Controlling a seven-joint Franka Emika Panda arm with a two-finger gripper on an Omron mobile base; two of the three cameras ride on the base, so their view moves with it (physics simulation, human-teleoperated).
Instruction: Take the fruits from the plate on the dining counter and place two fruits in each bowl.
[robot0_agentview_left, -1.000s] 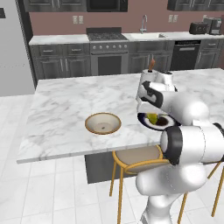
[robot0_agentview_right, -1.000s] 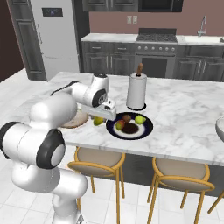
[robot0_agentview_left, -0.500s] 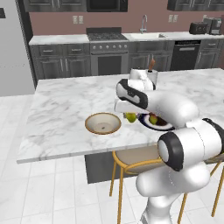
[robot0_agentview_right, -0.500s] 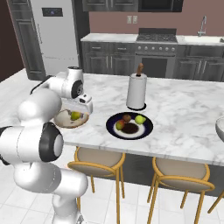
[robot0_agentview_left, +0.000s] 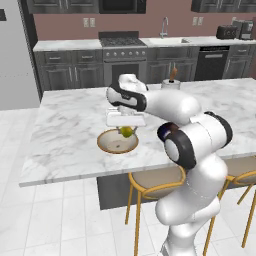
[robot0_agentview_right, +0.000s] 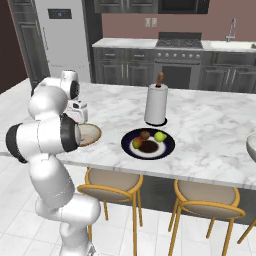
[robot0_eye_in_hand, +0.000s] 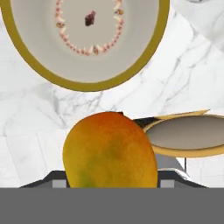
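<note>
One mango sat clamped between the closed-in fingers of the gripper, held just above the tan-rimmed bowl ahead of the hand, apparently for dropping in. Three fruits remained on the plate, well off to its side.

Orange-yellow fruit held above tan-rimmed bowl, three fruits on navy plate, marble counter

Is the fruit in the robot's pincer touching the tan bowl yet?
Apart. In the hand view the fruit sits in the pincer, with bare marble between it and the tan bowl. The left base view shows it above the rim.
</note>
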